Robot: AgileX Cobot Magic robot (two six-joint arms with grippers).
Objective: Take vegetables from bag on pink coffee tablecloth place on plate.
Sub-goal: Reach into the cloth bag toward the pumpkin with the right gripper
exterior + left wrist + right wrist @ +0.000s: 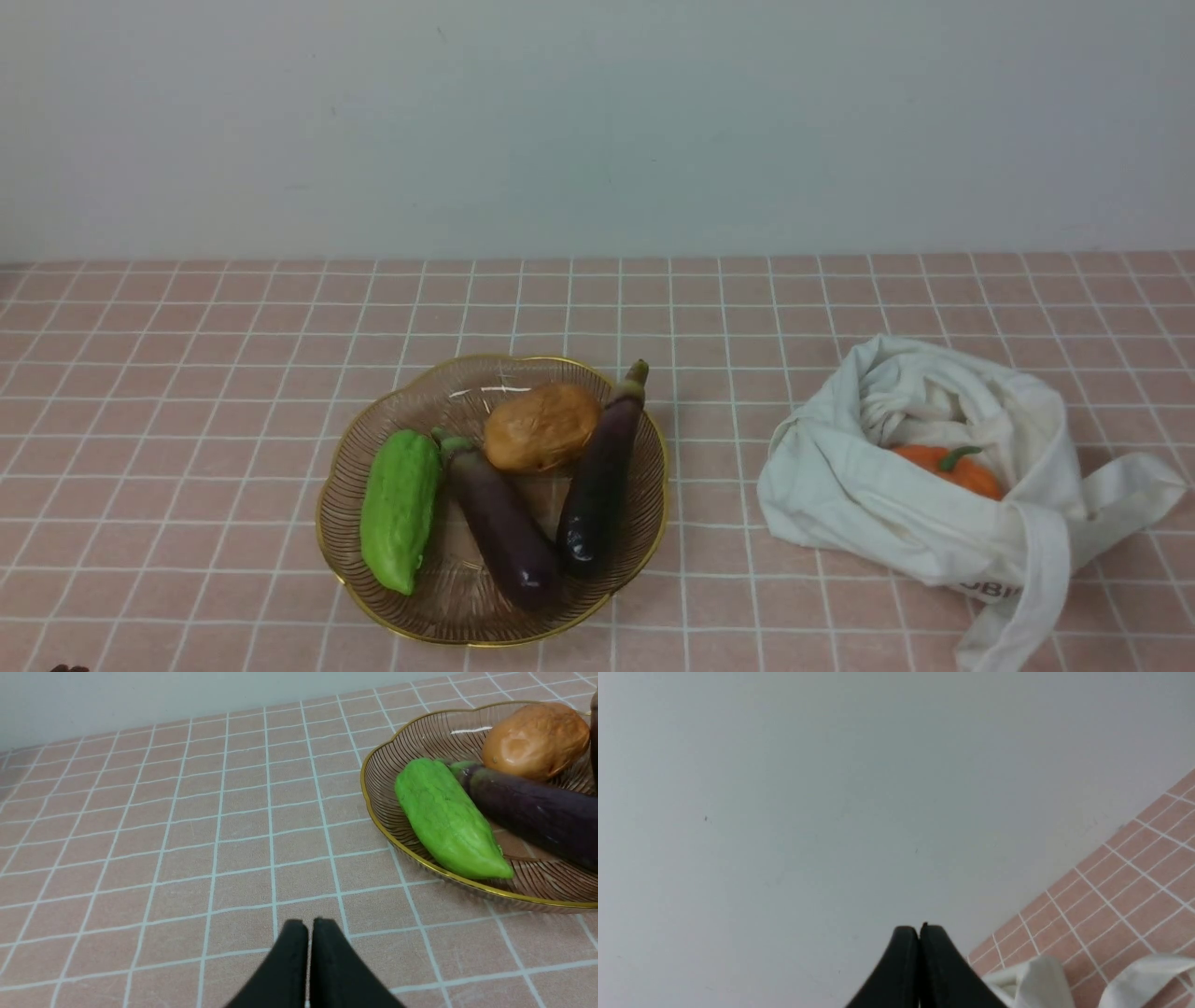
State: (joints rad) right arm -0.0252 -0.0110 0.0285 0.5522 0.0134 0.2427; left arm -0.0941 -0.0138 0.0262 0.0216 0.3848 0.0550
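Showing "OBI" print, the bag (868,504) holds a pumpkin (976,478); left hand (309,927), right hand (920,932) each pressed together

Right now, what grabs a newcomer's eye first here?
The gold-rimmed glass plate sits left of centre, a bright green gourd lying beside a dark purple eggplant in it. To its right, an orange pumpkin peeks from the crumpled white bag on the pink tablecloth.

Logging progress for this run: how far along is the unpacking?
Done: a green gourd, two eggplants and a potato lie on the plate. In hand: nothing; left gripper and right gripper both shut, empty. Left: the pumpkin, inside the bag.
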